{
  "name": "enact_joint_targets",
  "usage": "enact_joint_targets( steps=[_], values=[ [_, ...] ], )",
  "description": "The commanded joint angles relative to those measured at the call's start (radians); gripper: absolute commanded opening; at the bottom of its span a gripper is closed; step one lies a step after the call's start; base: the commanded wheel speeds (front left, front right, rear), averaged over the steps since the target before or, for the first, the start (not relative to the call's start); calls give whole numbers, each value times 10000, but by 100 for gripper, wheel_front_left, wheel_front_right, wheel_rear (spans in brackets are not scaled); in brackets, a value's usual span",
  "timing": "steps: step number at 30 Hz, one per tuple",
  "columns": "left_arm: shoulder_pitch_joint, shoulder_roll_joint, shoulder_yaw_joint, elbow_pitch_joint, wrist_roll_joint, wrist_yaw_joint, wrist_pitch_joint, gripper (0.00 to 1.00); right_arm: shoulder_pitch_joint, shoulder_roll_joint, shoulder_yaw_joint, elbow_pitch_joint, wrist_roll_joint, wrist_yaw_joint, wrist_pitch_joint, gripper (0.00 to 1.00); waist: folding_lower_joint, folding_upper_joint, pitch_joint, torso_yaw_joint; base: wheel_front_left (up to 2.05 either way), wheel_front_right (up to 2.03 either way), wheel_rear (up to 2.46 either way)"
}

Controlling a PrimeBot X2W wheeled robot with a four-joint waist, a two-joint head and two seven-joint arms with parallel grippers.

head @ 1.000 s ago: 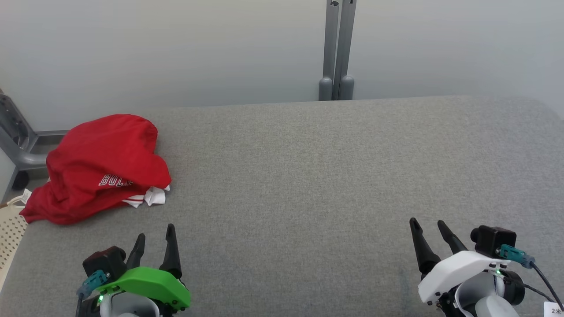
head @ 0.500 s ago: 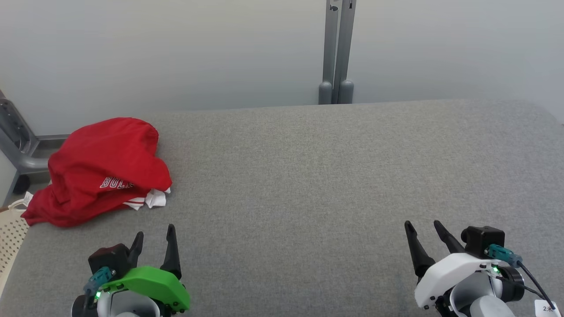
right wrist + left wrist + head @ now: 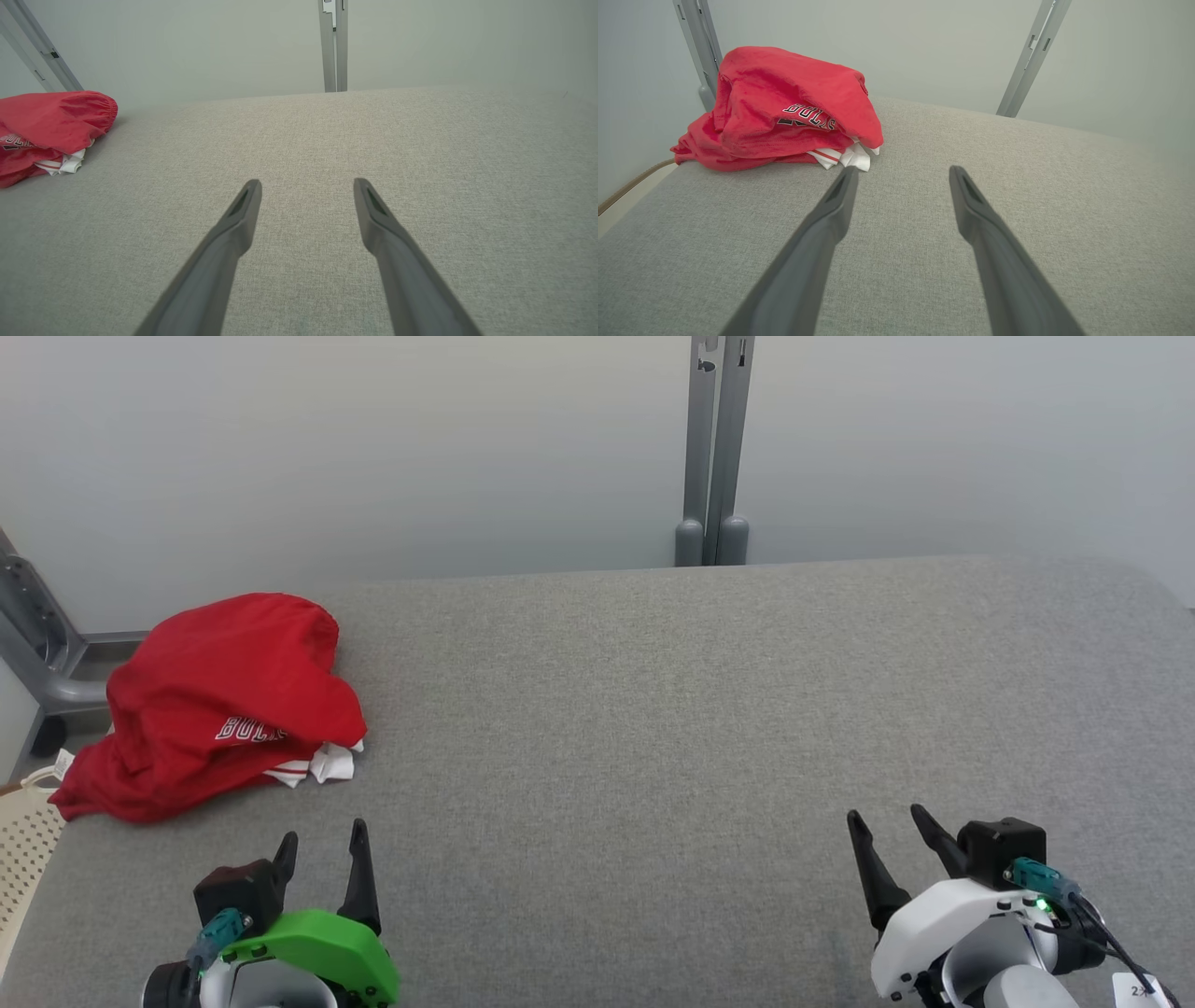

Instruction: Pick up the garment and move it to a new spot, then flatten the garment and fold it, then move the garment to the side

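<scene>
A crumpled red garment (image 3: 210, 705) with white lettering and white trim lies bunched at the far left of the grey padded surface (image 3: 653, 709). The left wrist view has the garment (image 3: 784, 107) ahead and to the left; in the right wrist view the garment (image 3: 44, 128) sits at the left edge. My left gripper (image 3: 320, 835) stands open at the lower left, a short way in front of the garment and apart from it, nothing between its fingers. At the lower right my right gripper (image 3: 883, 819) is open and empty, far from the garment.
A grey metal post (image 3: 714, 448) rises behind the far edge of the surface. A slanted grey frame (image 3: 42, 644) stands past the left edge, beside a perforated cream object (image 3: 21, 845). The surface's left edge runs close under the garment.
The whole head view has shifted slightly, so the camera moved. Both grippers sit a little lower in the picture; the garment lies as before.
</scene>
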Motion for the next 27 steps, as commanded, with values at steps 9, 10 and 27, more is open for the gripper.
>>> enact_joint_targets(
  steps=[9, 10, 27],
  values=[
    [160, 175, -88, 71, 303, 181, -169, 100, -6, -54, 82, 117, -475, 4, -125, 100, 0, -1, -75, 12, 0, 0, 0],
    [161, 171, -80, 76, 275, 192, -170, 100, -5, -54, 86, 119, -461, 4, -123, 100, 0, -1, -75, 13, 0, 0, 0],
    [41, 240, -101, 131, 112, 169, -204, 100, 64, -49, -12, 79, -275, 2, -247, 100, 0, -1, 29, 426, 0, 0, 0]
  ],
)
